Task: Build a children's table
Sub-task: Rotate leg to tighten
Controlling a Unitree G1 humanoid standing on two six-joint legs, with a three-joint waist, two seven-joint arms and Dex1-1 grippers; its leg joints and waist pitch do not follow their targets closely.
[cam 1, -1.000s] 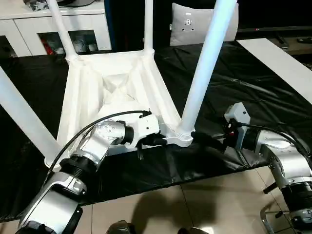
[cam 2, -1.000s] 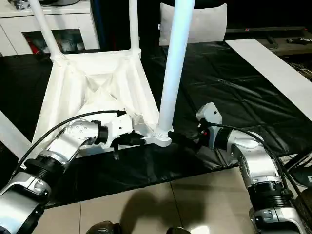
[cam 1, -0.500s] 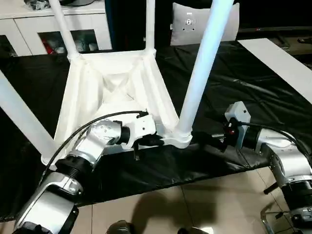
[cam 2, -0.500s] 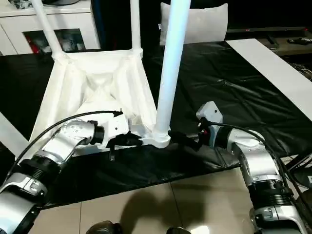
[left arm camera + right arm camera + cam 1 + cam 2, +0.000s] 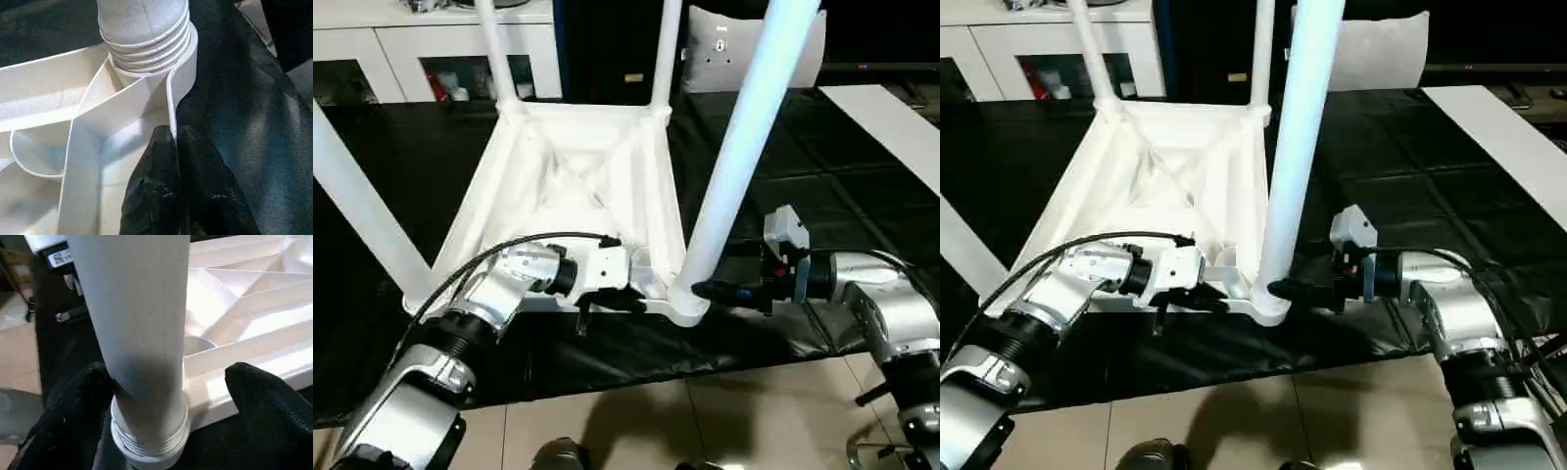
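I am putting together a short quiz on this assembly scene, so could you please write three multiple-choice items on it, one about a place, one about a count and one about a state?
1. Where is the left gripper?
A. On the near rim of the upturned table top
B. On the white cabinet
C. On the floor tiles

2. How many legs stand up from the table top?
A. One
B. Two
C. Four

3. How is the right gripper set at the near right leg?
A. Shut above the leg's top end
B. Open, one finger on each side of the leg's base
C. Lying open on the black sheet, away from the leg

Answers:
1 A: the left wrist view shows its fingers closed over the rim's thin wall.
2 C: one leg rises at each corner.
3 B: the right wrist view shows the leg between the spread fingers.
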